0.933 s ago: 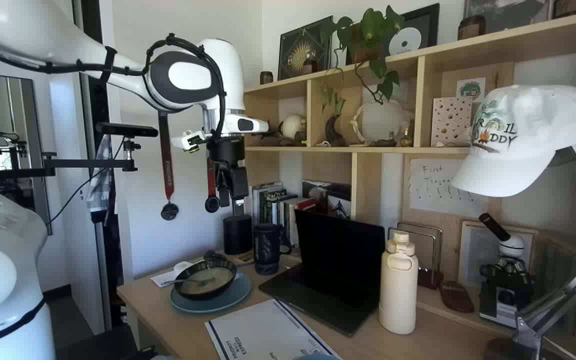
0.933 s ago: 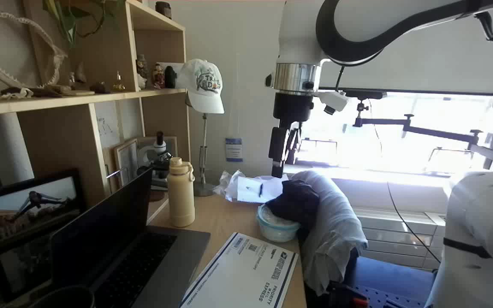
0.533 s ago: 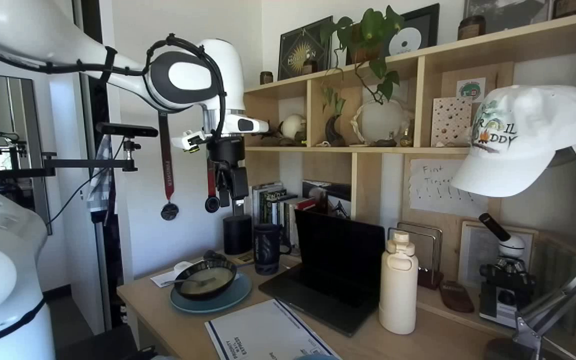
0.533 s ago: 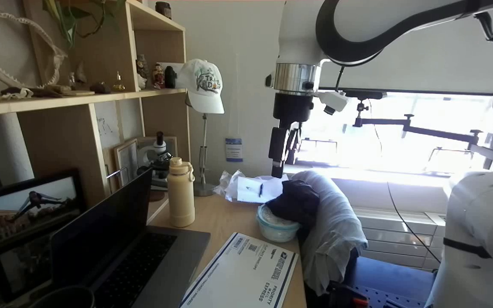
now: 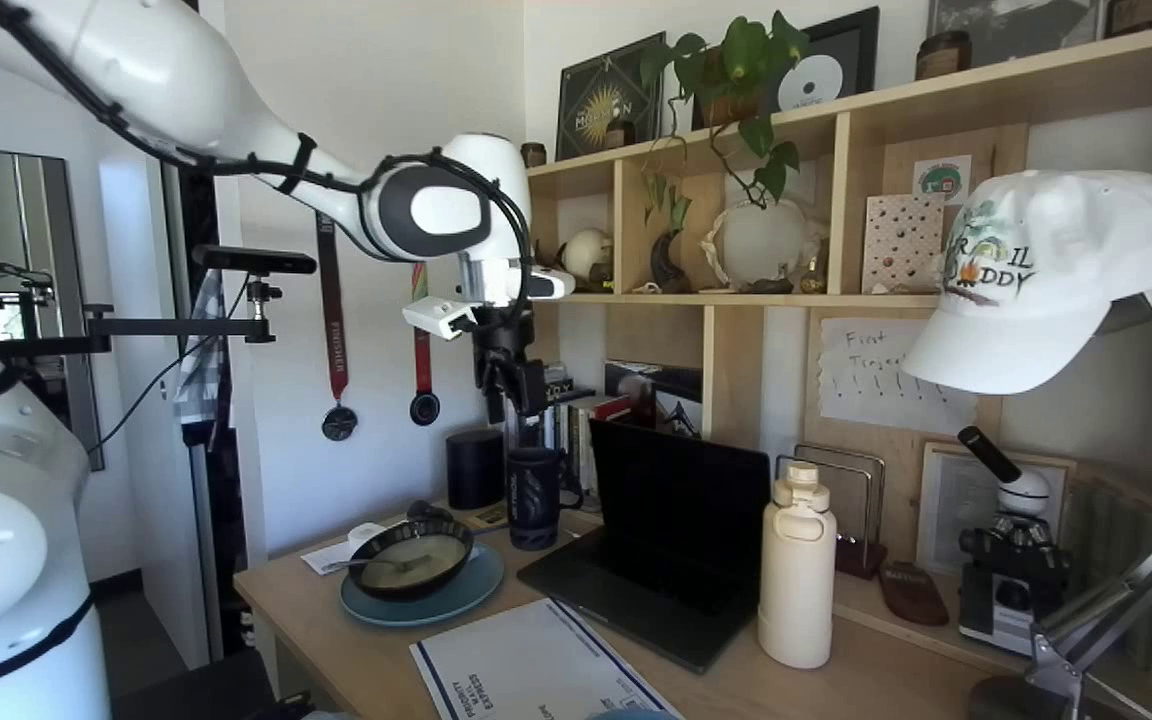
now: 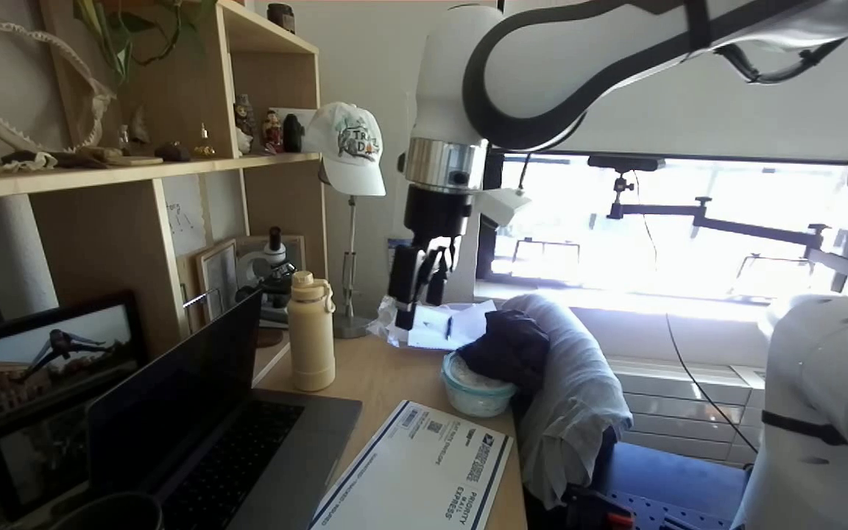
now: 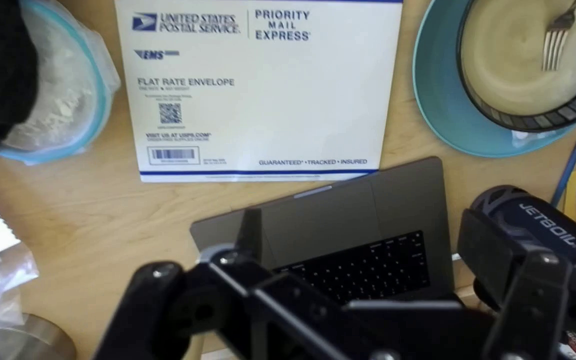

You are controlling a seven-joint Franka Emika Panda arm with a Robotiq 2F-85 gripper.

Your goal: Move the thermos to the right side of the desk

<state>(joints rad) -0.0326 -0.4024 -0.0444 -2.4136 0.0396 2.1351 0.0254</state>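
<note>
The thermos (image 5: 533,500), a dark cylinder with JETBOIL lettering and a side handle, stands upright on the light wooden desk (image 5: 301,605) beside the laptop. In an exterior view only its dark rim (image 6: 111,509) shows at the bottom left. In the wrist view the thermos (image 7: 543,225) is at the right, partly behind a finger. My gripper (image 5: 514,408) hangs fingers down, above the thermos's height in the picture. It also shows in an exterior view (image 6: 420,311). In the wrist view my gripper (image 7: 368,240) has its fingers wide apart, over the laptop, with nothing between them.
An open laptop (image 5: 676,540) stands beside the thermos. A cream bottle (image 5: 798,570) is past the laptop. A bowl (image 5: 416,560) on a blue plate, an envelope (image 5: 541,660) and a black cylinder (image 5: 474,470) are near. A lidded container (image 6: 477,390) and lamp (image 6: 350,265) stand farther along.
The arm has moved toward the thermos and shelves and somewhat lower: right and down in an exterior view, left and down in the other. The thermos and other objects have not moved.
</note>
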